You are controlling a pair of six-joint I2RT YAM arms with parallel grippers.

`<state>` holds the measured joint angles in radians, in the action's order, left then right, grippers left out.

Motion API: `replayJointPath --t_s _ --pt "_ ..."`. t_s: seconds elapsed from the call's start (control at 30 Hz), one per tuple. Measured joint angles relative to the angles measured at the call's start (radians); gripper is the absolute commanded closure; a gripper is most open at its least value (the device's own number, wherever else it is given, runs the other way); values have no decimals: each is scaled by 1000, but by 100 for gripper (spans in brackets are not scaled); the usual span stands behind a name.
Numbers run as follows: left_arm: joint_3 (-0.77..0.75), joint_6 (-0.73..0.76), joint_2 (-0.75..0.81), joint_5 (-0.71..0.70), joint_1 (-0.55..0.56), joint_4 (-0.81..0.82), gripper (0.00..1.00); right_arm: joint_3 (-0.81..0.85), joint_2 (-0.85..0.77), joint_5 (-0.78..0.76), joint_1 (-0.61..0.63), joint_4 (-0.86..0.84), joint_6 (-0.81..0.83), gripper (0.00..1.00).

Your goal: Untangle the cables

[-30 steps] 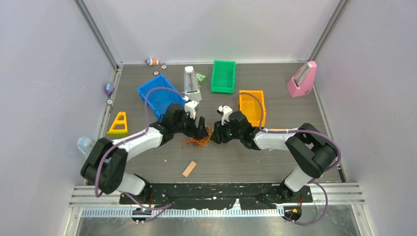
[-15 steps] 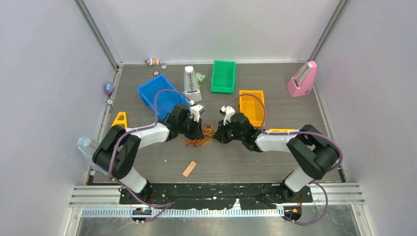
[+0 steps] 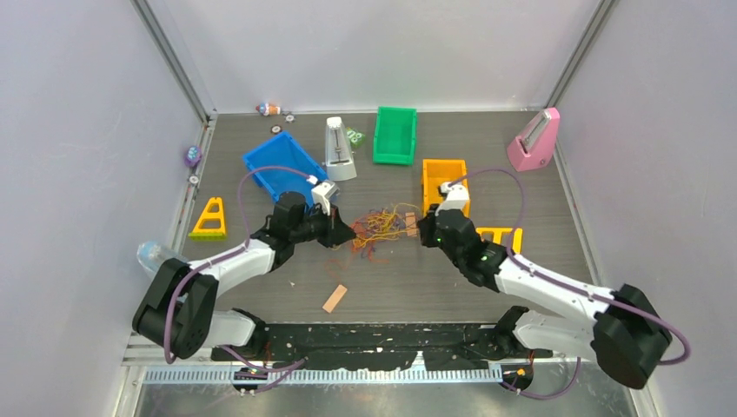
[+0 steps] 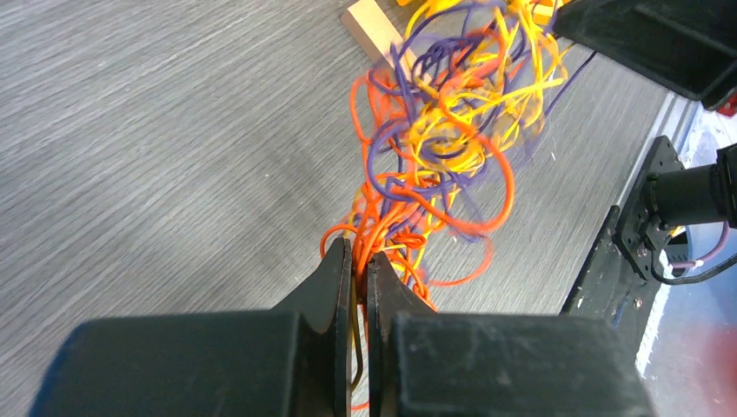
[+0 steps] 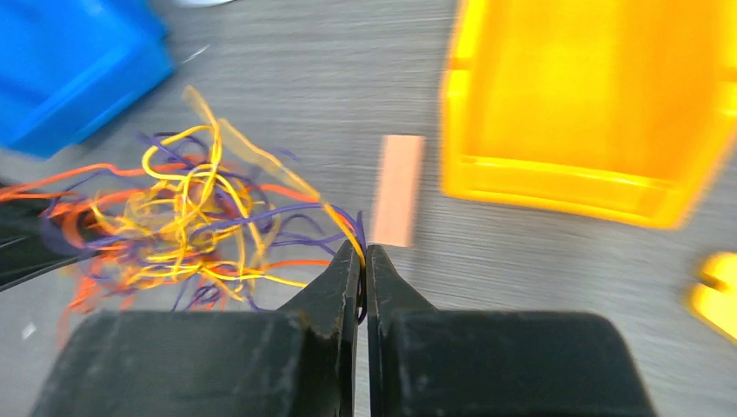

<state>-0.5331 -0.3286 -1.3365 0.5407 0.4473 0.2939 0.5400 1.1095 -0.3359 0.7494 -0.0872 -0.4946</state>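
Note:
The cables [image 3: 380,228] form a loose tangle of orange, yellow and purple strands stretched between both grippers at mid-table. My left gripper [image 3: 343,233] is shut on the orange strands at the tangle's left end; in the left wrist view [image 4: 359,259] the cables [image 4: 443,130] fan out ahead of the jaws. My right gripper [image 3: 419,229] is shut on yellow and purple strands at the right end. The right wrist view shows that gripper [image 5: 361,254] pinching them, with the cables [image 5: 187,221] spread to its left.
A blue bin [image 3: 282,167], a green bin [image 3: 395,135] and an orange bin [image 3: 445,187] stand behind the tangle. A white metronome [image 3: 338,149] and a pink one [image 3: 534,141] are farther back. A tan strip [image 3: 335,298] lies near front, another [image 5: 398,189] by the orange bin.
Both grippers closed on the tangle and the right one pulled away to the right, while the left stayed about in place. The tight bunch is now stretched and spread wider, and it sits a little farther back.

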Motion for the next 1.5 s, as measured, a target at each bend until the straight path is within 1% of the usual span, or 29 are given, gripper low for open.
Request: replayJointPath --t_s 0.13,0.2,0.23,0.27,0.3,0.33,0.4,0.47,0.5,0.6,0.7,0.77,0.9,1.0,1.1,1.23,1.33,1.43,1.5 --pt "28 -24 38 -24 -13 2 100 -37 -113 -173 -9 117 -50 95" --pt "44 -31 55 -35 -13 1 100 -51 -156 -216 -7 152 -76 92" --pt "50 -31 63 -43 -14 -3 100 -60 -180 -238 -7 167 -80 88" --pt "53 -28 68 -55 -16 -16 100 -70 -202 -256 -7 178 -79 72" --pt "53 -26 69 -61 -20 -24 100 -88 -231 -260 -13 178 -69 63" --pt "53 -25 67 -65 -25 -32 100 -102 -252 -256 -18 177 -52 42" --pt "53 -21 58 -65 -32 -43 100 -121 -274 -217 -24 168 -13 25" --pt "53 -16 40 -56 -36 -45 96 -134 -281 -156 -27 145 28 19" --pt "53 -12 29 -48 -37 -48 91 -139 -281 -117 -27 129 50 19" --pt "53 -3 16 -31 -37 -61 64 -148 -275 13 -28 77 104 18" --pt "53 -3 19 -22 -37 -61 49 -146 -240 116 -28 30 140 15" --pt "56 -5 34 -24 -37 -68 43 -137 -195 177 -28 19 158 11" --pt "61 -8 126 -53 -33 -108 38 -103 -106 267 -28 13 180 7" --pt "61 -8 192 -119 -29 -153 35 -49 -35 317 -28 10 186 6" --pt "48 -8 199 -186 -29 -198 35 13 45 343 -28 2 185 6" --pt "-29 -9 96 -239 -29 -259 35 77 157 353 -18 -18 174 4" --pt "-95 -9 -7 -259 -29 -270 36 113 229 352 -5 -19 167 3" --pt "-140 -8 -78 -259 -29 -269 38 158 299 353 10 -20 158 3" --pt "-171 -6 -123 -256 -29 -266 44 190 348 353 19 -26 152 3"
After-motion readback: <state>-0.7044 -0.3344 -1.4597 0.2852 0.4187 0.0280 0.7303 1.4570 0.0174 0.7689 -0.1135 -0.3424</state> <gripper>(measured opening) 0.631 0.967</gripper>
